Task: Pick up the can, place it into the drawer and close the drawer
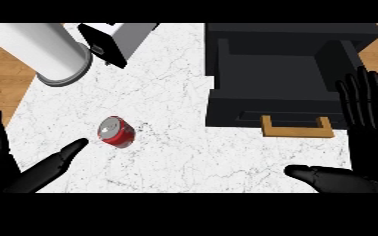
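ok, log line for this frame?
step: pre-grasp | can: on counter, not held | drawer: open, no can inside | left hand: open, near can | right hand: open, by drawer

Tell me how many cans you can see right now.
1. The red can sits on the white counter, left of the open black drawer, near the left hand.

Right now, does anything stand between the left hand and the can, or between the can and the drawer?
Nothing visible does. Only bare counter separates the left hand from the can, and the can from the open drawer.
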